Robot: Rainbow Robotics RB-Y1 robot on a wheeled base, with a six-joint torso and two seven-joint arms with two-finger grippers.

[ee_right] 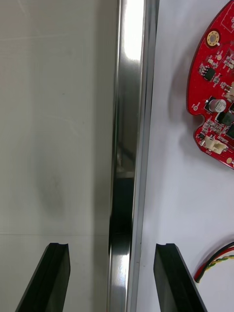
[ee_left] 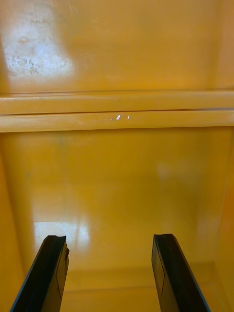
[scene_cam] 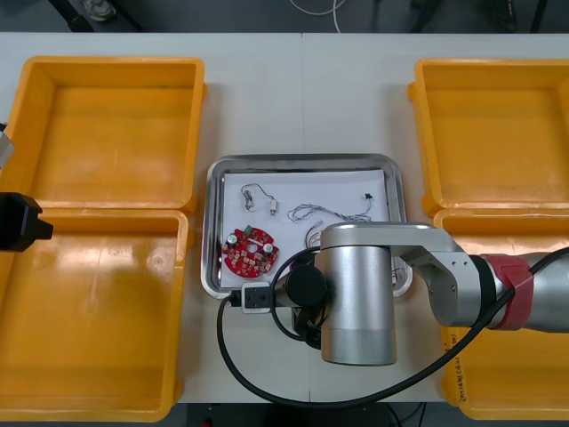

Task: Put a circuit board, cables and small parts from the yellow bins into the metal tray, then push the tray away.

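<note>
The metal tray (scene_cam: 216,222), white inside, lies at the table's middle. In it are a round red circuit board (scene_cam: 249,250) and two thin cables (scene_cam: 259,197) (scene_cam: 334,212). My right arm (scene_cam: 356,294) hangs over the tray's near edge and hides its gripper. In the right wrist view my right gripper (ee_right: 112,246) is open and straddles the shiny tray rim (ee_right: 129,122), one finger over the table and one over the tray floor. The circuit board (ee_right: 217,97) and a red and yellow cable (ee_right: 217,263) lie just inside the rim. My left gripper (ee_left: 109,239) is open over a bin floor.
Two yellow bins (scene_cam: 111,133) (scene_cam: 89,311) stand at the left and two (scene_cam: 493,133) (scene_cam: 516,374) at the right, all bare inside. My left arm (scene_cam: 18,222) sits at the far left edge. In the left wrist view, two bin rims (ee_left: 117,109) meet ahead of the fingers.
</note>
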